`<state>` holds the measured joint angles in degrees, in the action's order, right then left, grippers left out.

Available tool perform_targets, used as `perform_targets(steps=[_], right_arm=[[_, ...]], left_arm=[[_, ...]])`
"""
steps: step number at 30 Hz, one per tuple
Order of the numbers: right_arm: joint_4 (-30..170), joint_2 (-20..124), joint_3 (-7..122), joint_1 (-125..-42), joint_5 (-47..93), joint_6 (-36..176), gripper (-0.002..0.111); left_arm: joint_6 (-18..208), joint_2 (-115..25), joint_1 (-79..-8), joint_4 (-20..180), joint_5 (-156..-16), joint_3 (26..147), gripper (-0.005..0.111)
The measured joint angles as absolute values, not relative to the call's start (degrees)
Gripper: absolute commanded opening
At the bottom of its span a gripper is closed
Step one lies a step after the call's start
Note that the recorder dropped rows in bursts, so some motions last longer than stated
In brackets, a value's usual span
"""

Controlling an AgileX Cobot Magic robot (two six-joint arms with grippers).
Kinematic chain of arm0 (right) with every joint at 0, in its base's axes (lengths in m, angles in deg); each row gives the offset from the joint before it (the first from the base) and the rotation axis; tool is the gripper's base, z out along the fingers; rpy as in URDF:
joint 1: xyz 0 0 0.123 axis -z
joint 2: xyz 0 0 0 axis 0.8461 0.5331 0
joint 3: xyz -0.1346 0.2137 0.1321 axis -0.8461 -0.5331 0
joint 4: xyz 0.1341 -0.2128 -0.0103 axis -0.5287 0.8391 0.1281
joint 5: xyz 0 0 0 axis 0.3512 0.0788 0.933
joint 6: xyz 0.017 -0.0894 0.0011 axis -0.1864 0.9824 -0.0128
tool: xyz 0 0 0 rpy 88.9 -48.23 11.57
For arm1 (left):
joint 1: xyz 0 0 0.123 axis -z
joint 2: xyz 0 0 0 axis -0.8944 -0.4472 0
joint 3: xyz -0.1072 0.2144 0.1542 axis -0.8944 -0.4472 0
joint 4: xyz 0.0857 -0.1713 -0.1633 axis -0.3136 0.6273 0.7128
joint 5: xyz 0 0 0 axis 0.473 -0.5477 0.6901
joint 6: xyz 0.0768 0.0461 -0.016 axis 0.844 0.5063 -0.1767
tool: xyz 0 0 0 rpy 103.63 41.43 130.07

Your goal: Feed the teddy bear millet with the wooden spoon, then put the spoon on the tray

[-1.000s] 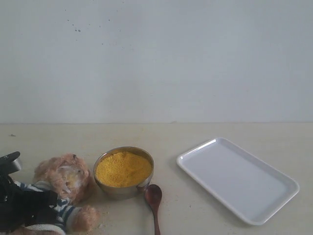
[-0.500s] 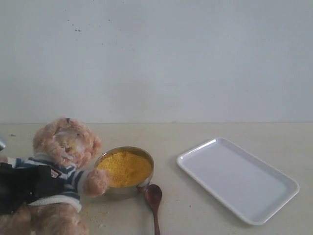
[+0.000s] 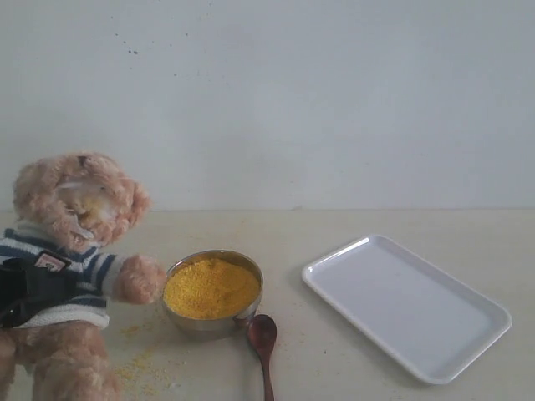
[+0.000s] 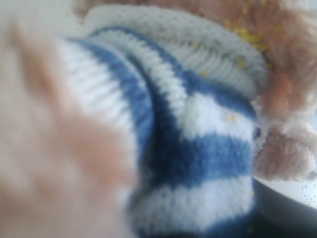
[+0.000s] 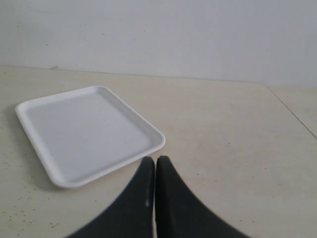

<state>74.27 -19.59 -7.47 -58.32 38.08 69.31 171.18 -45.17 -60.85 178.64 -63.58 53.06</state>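
The teddy bear [image 3: 79, 200] sits upright at the far left, one paw near the steel bowl's [image 3: 201, 326] rim. My left gripper [image 3: 27, 290] is shut on its striped torso. The left wrist view is filled by the bear's navy-and-white shirt [image 4: 198, 148], with a few yellow grains on its fur. Millet [image 3: 211, 286] mounds in the bowl, and loose grains [image 3: 138, 368] lie in front of the bear. The wooden spoon [image 3: 263, 338] lies on the table just right of the bowl, handle toward the front edge. The white tray [image 3: 405, 305] is at the right. My right gripper [image 5: 155, 161] is shut and empty near the tray [image 5: 84, 131].
The beige table [image 3: 334, 380] runs back to a plain white wall. In the right wrist view, bare tabletop [image 5: 233, 144] stretches beside the tray. A table edge line [image 5: 292, 111] shows at the far side.
My left gripper has lifted the bear from lying on its side to sitting upright, and moved it up and left. Its paw is now near the bowl. Spoon and tray are unmoved.
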Motion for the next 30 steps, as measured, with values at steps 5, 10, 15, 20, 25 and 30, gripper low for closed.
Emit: perform_targets(steps=[5, 10, 15, 20, 25, 30], right_arm=[[74.27, -19.59, -7.47, -58.32, 37.96, 69.31, 0.0], [74.27, -19.59, -7.47, -58.32, 37.53, 69.31, 0.0], [74.27, -19.59, -7.47, -58.32, 34.1, 69.31, 0.0], [73.13, -19.59, -7.47, -58.32, 29.1, 68.34, 0.0], [68.39, -19.59, -7.47, -58.32, 22.1, 63.82, 0.0], [61.72, -19.59, -7.47, -58.32, 12.15, 47.47, 0.0]], left_arm=[[174.98, -42.84, -60.85, 178.76, -61.08, 53.06, 0.004], [175.38, -42.62, -60.85, 178.76, -59.8, 53.06, 0.004], [175.38, -42.62, -60.85, 178.76, -59.8, 53.06, 0.004], [175.38, -42.62, -60.85, 178.76, -59.8, 53.06, 0.004], [175.38, -42.62, -60.85, 178.76, -59.8, 53.06, 0.004], [175.38, -42.62, -60.85, 178.76, -59.8, 53.06, 0.004]])
